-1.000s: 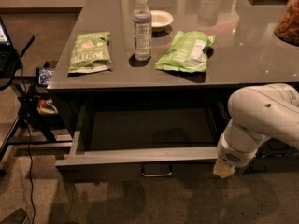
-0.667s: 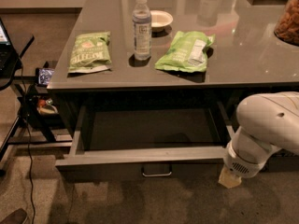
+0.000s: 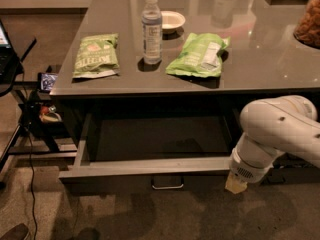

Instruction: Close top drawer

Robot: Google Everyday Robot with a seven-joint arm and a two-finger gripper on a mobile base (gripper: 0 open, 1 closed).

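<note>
The top drawer (image 3: 150,166) stands pulled well out from under the grey desk top (image 3: 280,59). It is wide, shallow and dark grey, and its inside looks empty. A small metal loop handle (image 3: 167,183) sits at the middle of its flat front. My white arm (image 3: 280,129) comes in from the right. My gripper (image 3: 237,184) hangs at the arm's end, right at the right end of the drawer front, at about the level of the front panel. Its white body and pale tip show.
On the desk top lie two green snack bags (image 3: 96,55) (image 3: 200,55), a water bottle (image 3: 151,29) and a small white bowl (image 3: 171,20). A stand with cables (image 3: 30,134) is at the left. Bare floor lies in front of the drawer.
My arm swung a little right and down beside the drawer front, then came back slightly left. The drawer has not visibly moved.
</note>
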